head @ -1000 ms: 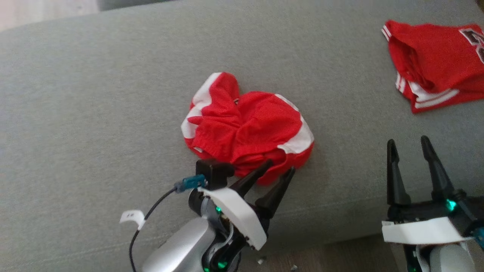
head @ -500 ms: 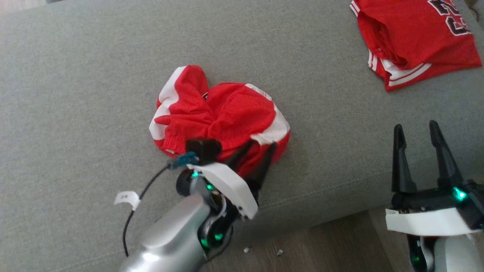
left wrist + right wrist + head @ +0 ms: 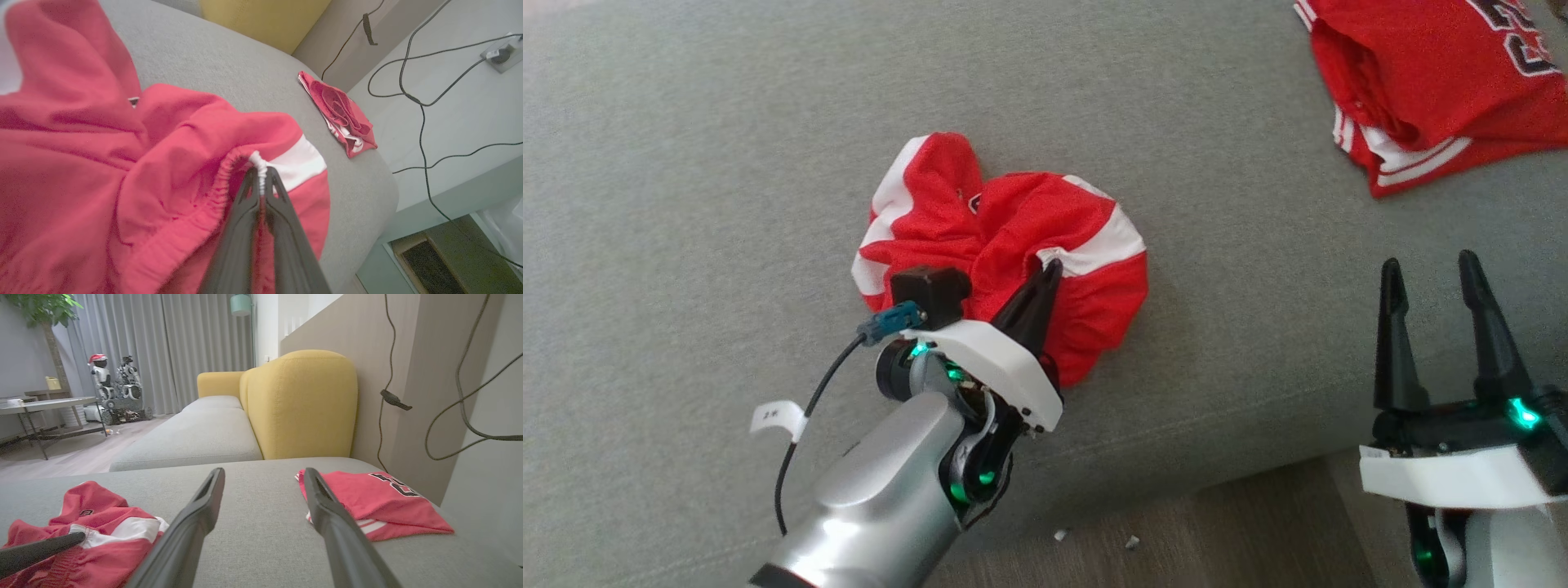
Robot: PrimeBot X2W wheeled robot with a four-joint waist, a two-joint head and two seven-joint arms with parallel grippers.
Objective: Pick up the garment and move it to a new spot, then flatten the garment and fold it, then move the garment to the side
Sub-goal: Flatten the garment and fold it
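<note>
A crumpled red garment point(image 3: 1013, 237) with white side stripes lies in a heap on the grey sofa cushion point(image 3: 727, 163). My left gripper point(image 3: 1048, 273) is shut on it, the fingertips pinching the gathered elastic waistband where it meets a white stripe point(image 3: 260, 163). The garment point(image 3: 98, 531) and one left finger point(image 3: 41, 549) also appear low on the left in the right wrist view. My right gripper point(image 3: 1431, 273) hovers open over the cushion's front right edge, its fingers point(image 3: 192, 522) apart with nothing between them.
A second red garment point(image 3: 1429, 73) with dark lettering lies folded at the far right of the cushion. A yellow sofa back point(image 3: 298, 404) rises behind. Cables point(image 3: 421, 106) hang along the wall at the right. Wooden floor point(image 3: 1217, 531) borders the cushion's front edge.
My left gripper has pushed further into the garment and shut on its waistband. The head camera has shifted a little. The right gripper stays open.
</note>
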